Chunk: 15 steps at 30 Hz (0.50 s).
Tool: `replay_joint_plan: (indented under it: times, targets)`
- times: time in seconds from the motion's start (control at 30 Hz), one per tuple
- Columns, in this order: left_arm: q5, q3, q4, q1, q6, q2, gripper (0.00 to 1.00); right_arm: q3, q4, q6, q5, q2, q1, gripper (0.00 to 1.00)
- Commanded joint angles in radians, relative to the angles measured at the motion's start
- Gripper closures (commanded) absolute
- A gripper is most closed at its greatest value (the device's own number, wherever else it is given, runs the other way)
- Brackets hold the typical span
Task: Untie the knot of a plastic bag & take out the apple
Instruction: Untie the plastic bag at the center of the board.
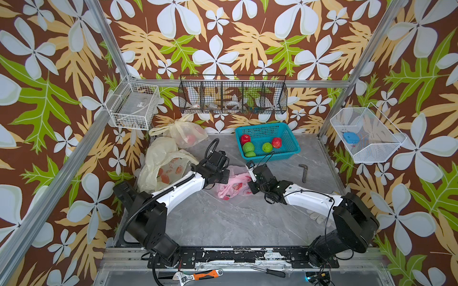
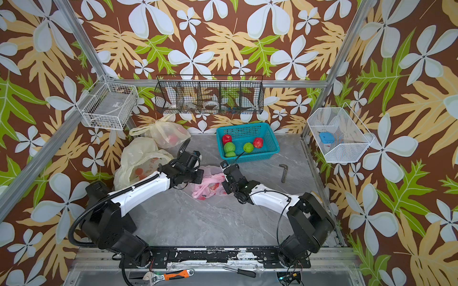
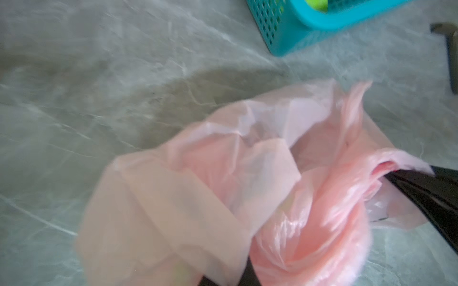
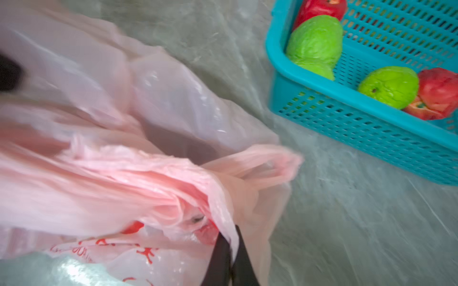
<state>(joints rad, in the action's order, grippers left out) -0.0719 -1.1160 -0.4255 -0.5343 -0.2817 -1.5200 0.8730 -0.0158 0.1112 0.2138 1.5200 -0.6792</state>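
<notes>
A thin pink plastic bag with red print point(image 1: 231, 188) lies crumpled about mid-way across the grey marbled desk point(image 1: 235, 222), between the two arms and in front of a turquoise perforated plastic basket point(image 1: 289, 138). The left end effector point(image 3: 224, 277) reaches it from the left side. Its fingers are pinched narrow on a fold of the pale film, seen at the edge of the left wrist view. The right end effector point(image 4: 230, 250) meets the bag from the other side, its two black fingers pressed together on the bunched, twisted neck point(image 4: 153, 188) of the bag. Both wrist views are blurred. Whether the knot is tied or loose cannot be told, and a red patch point(image 4: 207, 231) just by the right fingers may be fruit or print. In the basket sit two red fruits point(image 1: 245, 138) and three green ones point(image 1: 248, 147). A dark L-shaped hex key point(image 1: 304, 172) lies on the desk to the right of the bag, apart from it
</notes>
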Motion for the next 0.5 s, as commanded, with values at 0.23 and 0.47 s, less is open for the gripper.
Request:
replay_joint_plan:
  times: [0.23, 0.47]
  targets:
    - [0.124, 0.276, 0.160, 0.134, 0.029, 0.147, 1.00, -0.161, 0.069, 0.094, -0.068, -0.116, 0.136, 1.00]
    - [0.215, 0.280, 0.206, 0.057, 0.093, 0.259, 1.00, -0.110, 0.066, 0.085, -0.092, -0.133, 0.135, 1.00]
